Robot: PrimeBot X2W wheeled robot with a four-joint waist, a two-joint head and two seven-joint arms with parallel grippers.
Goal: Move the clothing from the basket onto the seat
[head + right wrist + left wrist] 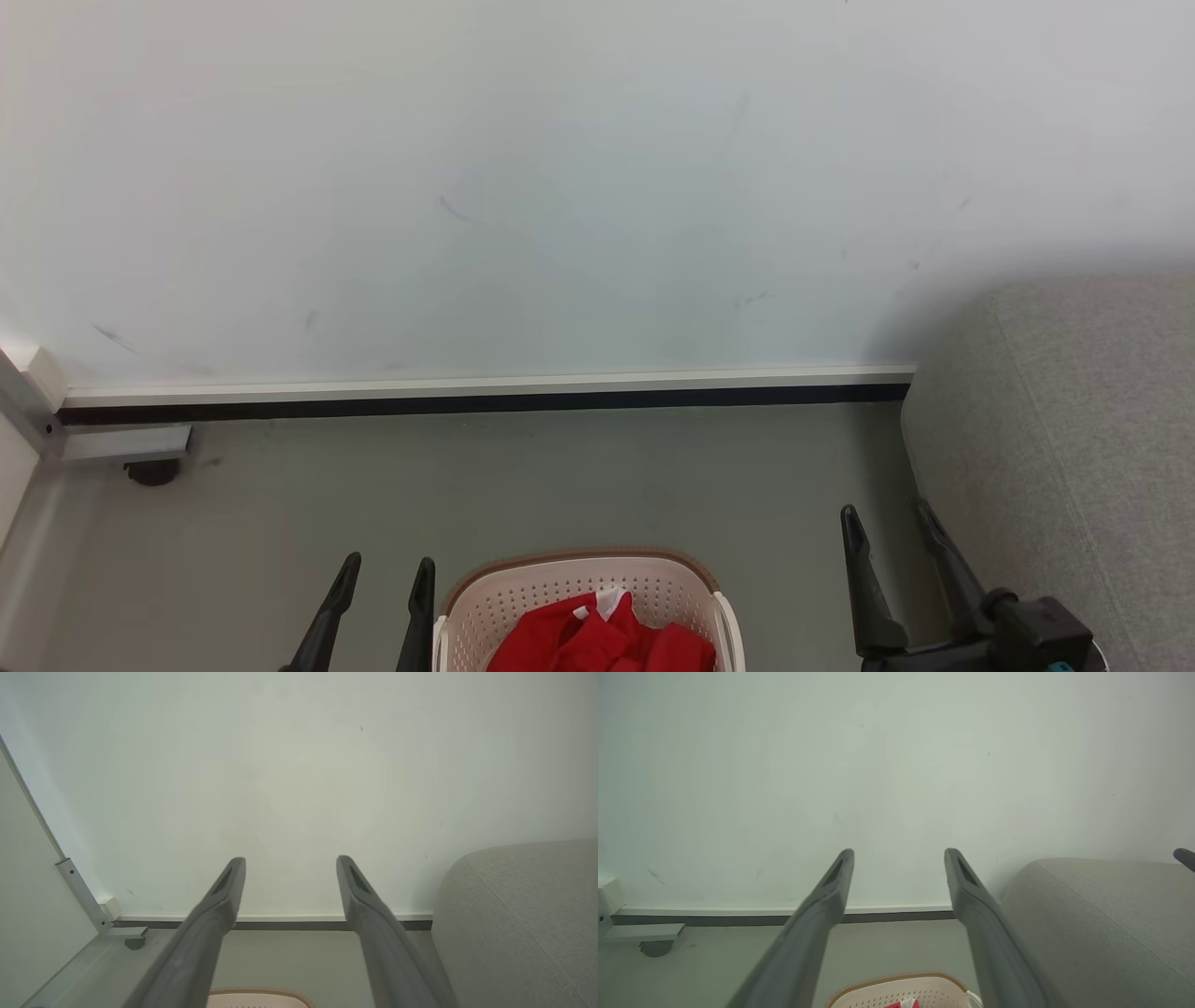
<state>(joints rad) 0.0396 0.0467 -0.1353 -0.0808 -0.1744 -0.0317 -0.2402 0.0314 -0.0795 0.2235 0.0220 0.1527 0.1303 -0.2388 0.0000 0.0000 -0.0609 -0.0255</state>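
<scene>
The cream basket (523, 597) with a brown rim stands on the floor at the bottom centre of the head view, and red clothing (597, 639) with a bit of white cloth lies bunched inside it. Its far rim also peeks into the left wrist view as the basket (896, 987) and into the right wrist view as the basket (257, 995). My left gripper (387, 569) hovers open just left of the basket, holding nothing. My right gripper (887, 513) stands open between the basket and the grey seat (1074, 439), also holding nothing. The seat (1101, 924) fills the right side.
A pale wall (560, 187) with a white and dark baseboard (485, 397) runs across behind the basket. A metal frame foot (140, 453) sits in the left corner. Grey floor (560, 485) lies between basket and wall.
</scene>
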